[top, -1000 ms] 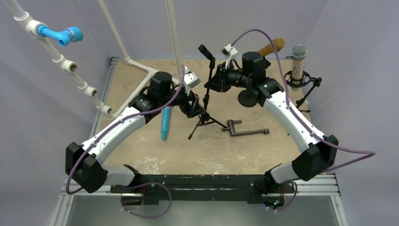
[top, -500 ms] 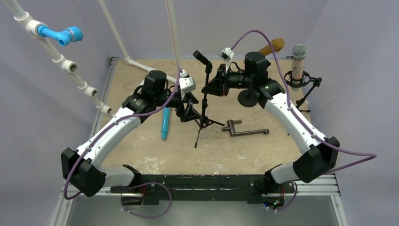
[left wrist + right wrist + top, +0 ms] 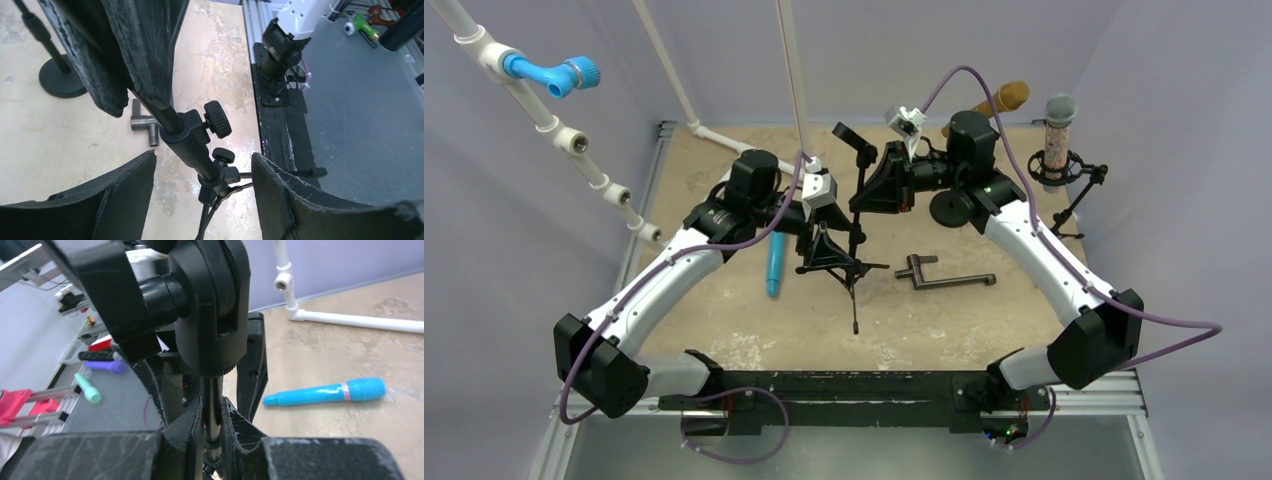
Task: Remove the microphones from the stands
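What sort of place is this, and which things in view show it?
Probably a robotics test cell: the left arm and right arm are bolted at the edge of a sandy table, plain walls close it in, and mixed props: white pipework, a microphone stand, a blue microphone.

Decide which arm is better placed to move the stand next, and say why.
Right. The right gripper is shut on the stand, clamping its thin pole just below the clip, so it probably controls it. The left gripper is open, with the stand's lower part loose between its jaws.
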`<state>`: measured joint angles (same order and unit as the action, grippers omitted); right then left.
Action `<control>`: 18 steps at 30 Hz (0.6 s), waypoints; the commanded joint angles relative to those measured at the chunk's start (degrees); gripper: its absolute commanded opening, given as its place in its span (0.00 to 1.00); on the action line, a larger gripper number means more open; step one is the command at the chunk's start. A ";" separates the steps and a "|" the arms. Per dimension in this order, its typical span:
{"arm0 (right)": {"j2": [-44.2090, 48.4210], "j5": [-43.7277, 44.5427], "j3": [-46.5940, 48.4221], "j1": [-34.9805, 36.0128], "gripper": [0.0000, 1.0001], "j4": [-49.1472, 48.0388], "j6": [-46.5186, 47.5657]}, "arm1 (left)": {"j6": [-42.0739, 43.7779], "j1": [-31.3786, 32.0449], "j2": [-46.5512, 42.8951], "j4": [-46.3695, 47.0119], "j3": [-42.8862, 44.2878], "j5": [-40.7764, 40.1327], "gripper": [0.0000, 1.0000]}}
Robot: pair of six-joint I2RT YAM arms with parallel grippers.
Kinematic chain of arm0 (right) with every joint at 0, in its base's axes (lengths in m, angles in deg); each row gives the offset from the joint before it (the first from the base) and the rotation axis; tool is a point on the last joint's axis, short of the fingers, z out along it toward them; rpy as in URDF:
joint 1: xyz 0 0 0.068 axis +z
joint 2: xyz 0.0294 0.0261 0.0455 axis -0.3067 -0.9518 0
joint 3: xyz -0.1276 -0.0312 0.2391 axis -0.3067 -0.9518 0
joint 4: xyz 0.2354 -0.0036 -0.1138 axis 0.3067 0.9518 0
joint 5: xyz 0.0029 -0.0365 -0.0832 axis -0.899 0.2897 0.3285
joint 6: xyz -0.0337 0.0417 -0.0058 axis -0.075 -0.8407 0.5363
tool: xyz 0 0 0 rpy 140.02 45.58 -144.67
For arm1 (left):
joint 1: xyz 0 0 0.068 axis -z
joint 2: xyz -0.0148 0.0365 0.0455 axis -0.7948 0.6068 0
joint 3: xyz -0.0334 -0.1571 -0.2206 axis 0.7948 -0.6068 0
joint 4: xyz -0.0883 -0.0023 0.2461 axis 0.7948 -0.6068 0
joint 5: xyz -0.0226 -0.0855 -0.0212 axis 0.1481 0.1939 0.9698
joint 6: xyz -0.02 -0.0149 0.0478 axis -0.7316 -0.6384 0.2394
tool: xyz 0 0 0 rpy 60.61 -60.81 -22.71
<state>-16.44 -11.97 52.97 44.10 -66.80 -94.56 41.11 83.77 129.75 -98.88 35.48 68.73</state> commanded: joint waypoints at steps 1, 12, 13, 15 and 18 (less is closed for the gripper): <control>2.83 -8.30 0.64 -0.18 0.00 -9.72 -4.50 | 4.05 -0.50 -0.79 1.46 -0.05 8.73 0.66; 2.00 -11.05 -1.98 -0.14 0.00 -31.21 -19.37 | 0.93 0.14 1.67 3.02 -0.51 14.50 0.52; 1.76 -10.96 -2.60 -0.14 0.00 -35.58 -22.37 | 0.66 0.26 1.96 3.41 -0.58 14.54 0.51; 1.35 -10.77 -3.35 -0.07 0.00 -40.66 -26.61 | -0.21 0.32 2.62 4.35 -0.55 14.66 0.49; 1.09 -10.67 -3.41 -0.09 0.00 -40.50 -27.21 | -1.95 0.57 3.37 6.09 -0.44 14.72 0.44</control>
<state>-16.42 -22.37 49.21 44.10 -96.24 -114.51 41.05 83.90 132.30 -97.19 35.33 80.36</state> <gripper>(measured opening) 0.116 0.469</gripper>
